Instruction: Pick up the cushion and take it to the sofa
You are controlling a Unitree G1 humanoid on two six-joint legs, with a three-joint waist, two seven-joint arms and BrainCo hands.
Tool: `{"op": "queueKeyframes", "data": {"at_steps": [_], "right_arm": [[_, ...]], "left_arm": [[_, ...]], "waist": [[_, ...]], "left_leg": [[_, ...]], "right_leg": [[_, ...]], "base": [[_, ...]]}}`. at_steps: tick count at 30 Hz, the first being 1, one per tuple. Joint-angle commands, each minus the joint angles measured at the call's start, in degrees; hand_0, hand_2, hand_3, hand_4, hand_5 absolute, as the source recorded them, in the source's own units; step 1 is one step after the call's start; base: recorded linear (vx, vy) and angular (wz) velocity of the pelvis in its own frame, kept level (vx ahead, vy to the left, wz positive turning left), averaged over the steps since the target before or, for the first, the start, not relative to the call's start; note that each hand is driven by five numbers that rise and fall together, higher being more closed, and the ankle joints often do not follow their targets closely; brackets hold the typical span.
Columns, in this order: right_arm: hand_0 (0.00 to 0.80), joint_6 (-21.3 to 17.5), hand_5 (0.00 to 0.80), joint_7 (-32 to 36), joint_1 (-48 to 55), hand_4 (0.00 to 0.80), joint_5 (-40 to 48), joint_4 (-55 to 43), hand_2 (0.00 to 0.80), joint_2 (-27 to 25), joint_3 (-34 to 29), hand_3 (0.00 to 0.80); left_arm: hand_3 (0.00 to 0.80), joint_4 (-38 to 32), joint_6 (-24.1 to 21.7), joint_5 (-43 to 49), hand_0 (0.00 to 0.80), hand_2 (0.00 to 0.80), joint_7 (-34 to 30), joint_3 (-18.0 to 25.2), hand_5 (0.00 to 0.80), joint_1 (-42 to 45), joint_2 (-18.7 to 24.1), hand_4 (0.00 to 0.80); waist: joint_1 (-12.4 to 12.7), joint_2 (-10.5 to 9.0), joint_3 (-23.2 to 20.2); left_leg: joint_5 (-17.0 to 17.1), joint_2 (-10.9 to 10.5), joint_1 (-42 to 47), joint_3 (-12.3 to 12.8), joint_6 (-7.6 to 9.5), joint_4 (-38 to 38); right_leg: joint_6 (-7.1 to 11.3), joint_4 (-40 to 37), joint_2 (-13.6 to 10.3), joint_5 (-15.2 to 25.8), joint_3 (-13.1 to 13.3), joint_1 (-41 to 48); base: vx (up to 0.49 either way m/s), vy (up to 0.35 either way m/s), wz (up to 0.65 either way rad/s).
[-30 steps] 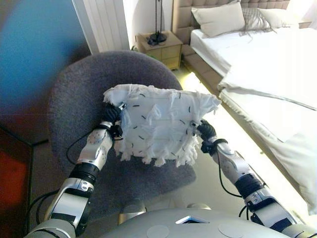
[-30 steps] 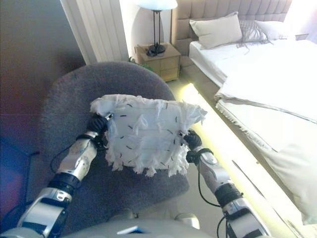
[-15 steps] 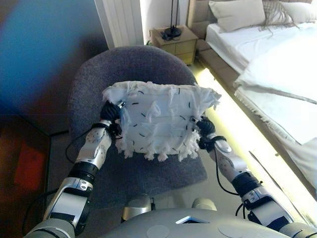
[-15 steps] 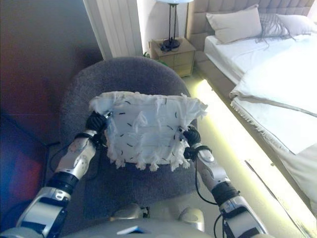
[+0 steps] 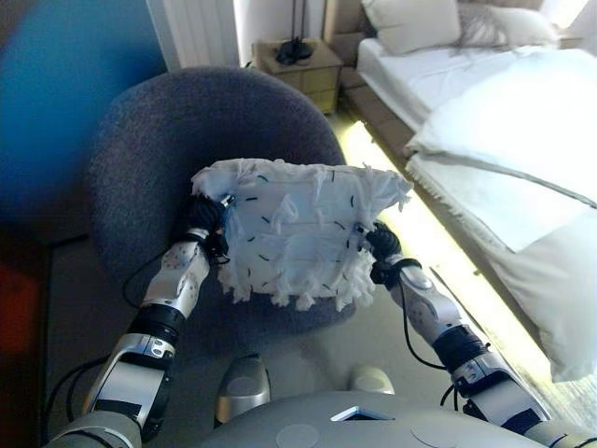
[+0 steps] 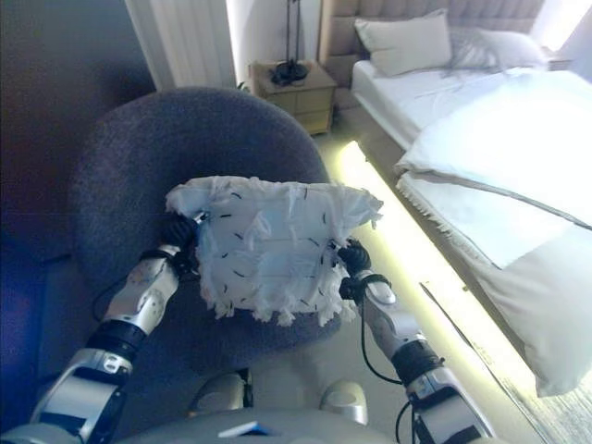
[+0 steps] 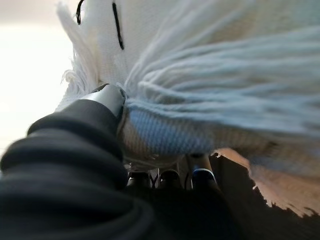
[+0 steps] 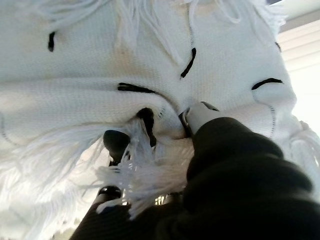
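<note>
A grey round chair (image 5: 168, 121) stands on the floor at the left. A bed (image 5: 504, 121) with white sheets fills the right side, and a nightstand (image 5: 294, 61) is far behind the chair. Between chair and bed runs a lit strip of open floor (image 6: 398, 240). The white fringed cushion (image 5: 298, 233) is held up in the air over the near edge of the chair. The left robot hand (image 5: 207, 222) grips its left edge and the right robot hand (image 5: 378, 250) its right edge, fingers curled into the cloth.

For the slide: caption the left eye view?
Both hands grip a white fringed cushion above a grey chair.
</note>
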Motion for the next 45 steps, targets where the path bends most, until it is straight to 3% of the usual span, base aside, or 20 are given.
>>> {"op": "queueKeyframes", "data": {"at_steps": [1, 6, 9, 12, 17, 22, 27, 34, 45], "right_arm": [[0.8, -3.2, 0.8, 0.3, -9.6, 0.8, 0.7, -1.8, 0.8, 3.9, -0.4, 0.8], [0.8, -3.9, 0.8, -0.5, -7.1, 0.8, -1.0, -3.5, 0.8, 4.7, -0.7, 0.8], [0.8, -4.8, 0.8, -1.1, -5.2, 0.8, -2.5, -3.7, 0.8, 5.9, -0.2, 0.8], [0.8, -5.0, 0.8, -1.3, -7.4, 0.8, -3.0, -2.7, 0.8, 5.5, 0.3, 0.8], [0.8, -6.4, 0.8, -3.8, -25.0, 0.8, -1.8, 2.6, 0.8, 3.2, 2.4, 0.8], [0.8, -5.9, 0.8, -2.9, -31.5, 0.8, -1.6, 3.1, 0.8, 1.6, 4.6, 0.8], [0.8, -4.8, 0.8, -1.6, -35.8, 0.8, -2.3, 2.8, 0.8, 0.6, 6.0, 0.8], [0.8, -3.3, 0.8, -0.2, -38.3, 0.8, -3.0, 2.7, 0.8, 1.4, 7.4, 0.8], [0.8, -4.3, 0.8, -0.7, -43.8, 0.8, -4.3, 2.8, 0.8, 2.6, 8.3, 0.8]], "left_arm": [[0.8, -4.8, -3.0, 0.9, 0.8, 0.8, -1.2, 0.7, 0.8, -3.6, -0.7, 0.8], [0.8, -4.7, -2.4, 2.4, 0.8, 0.8, -1.8, 0.8, 0.8, -2.4, -0.9, 0.8], [0.8, -4.1, -1.9, 3.6, 0.8, 0.8, -0.3, 0.5, 0.8, -2.8, -0.1, 0.8], [0.8, -3.0, -3.7, 1.8, 0.8, 0.8, 2.6, -0.5, 0.8, -5.1, -0.8, 0.8], [0.8, 4.7, -8.3, -0.4, 0.8, 0.8, 6.1, -4.1, 0.8, -21.2, 0.0, 0.8], [0.8, 7.7, -11.0, 1.2, 0.8, 0.8, 10.3, -4.0, 0.8, -27.4, 0.6, 0.8], [0.8, 8.8, -10.9, 2.2, 0.8, 0.8, 14.4, -3.3, 0.8, -32.1, 1.9, 0.8], [0.8, 13.9, -10.6, 3.4, 0.8, 0.8, 18.2, -4.4, 0.8, -38.7, 3.7, 0.8], [0.8, 13.0, -15.4, 2.9, 0.8, 0.8, 20.3, -5.7, 0.8, -47.0, 4.5, 0.8]], "waist": [[2.1, -0.57, -1.8], [2.1, -0.28, -2.4], [1.8, -1.22, -1.2], [1.8, -0.85, -0.2], [2.0, -0.19, 6.6], [1.8, -0.03, 10.3], [1.2, 0.58, 13.2], [-0.1, 1.16, 15.1], [-0.3, 2.42, 16.7]], "left_leg": [[-1.5, 1.9, 5.3, -0.1, -0.13, -4.0], [-1.9, 0.5, 7.3, -0.7, 1.0, -5.8], [-4.4, -0.5, 8.5, -0.1, 2.36, -3.9], [-4.7, -0.1, 4.6, -1.9, 1.74, -1.0], [-2.7, 2.0, -8.1, -3.2, -0.41, 4.6], [-3.2, 2.8, -13.7, -4.6, -1.65, 9.2], [-5.9, 3.8, -19.5, -4.4, -2.38, 16.1], [-8.0, 5.9, -23.4, -3.2, -3.22, 21.6], [-7.0, 6.2, -21.9, -2.4, -4.63, 19.3]], "right_leg": [[-0.19, -2.5, -1.0, 6.6, -0.3, -2.4], [0.11, 1.3, -2.4, 6.4, 0.2, -2.0], [1.4, 9.8, -6.3, 11.2, 2.2, -7.1], [1.08, 4.4, -4.8, 6.4, 3.0, -6.6], [-0.18, 5.3, -3.6, 6.5, 3.4, -15.0], [-0.63, 8.8, -3.7, 4.9, 4.5, -20.1], [-1.08, 15.6, -3.2, 1.9, 7.2, -26.5], [-1.28, 21.4, -3.9, -0.1, 8.9, -30.6], [0.05, 17.8, -5.3, 0.7, 8.0, -28.1]], "base": [[0.034, 0.032, 0.22], [0.094, 0.068, -0.02], [0.127, 0.017, 0.03], [-0.059, -0.077, -0.05], [-0.407, -0.109, 0.28], [-0.111, -0.015, -0.08], [-0.064, 0.048, -0.15], [0.025, 0.016, -0.03], [0.034, 0.007, -0.01]]}}
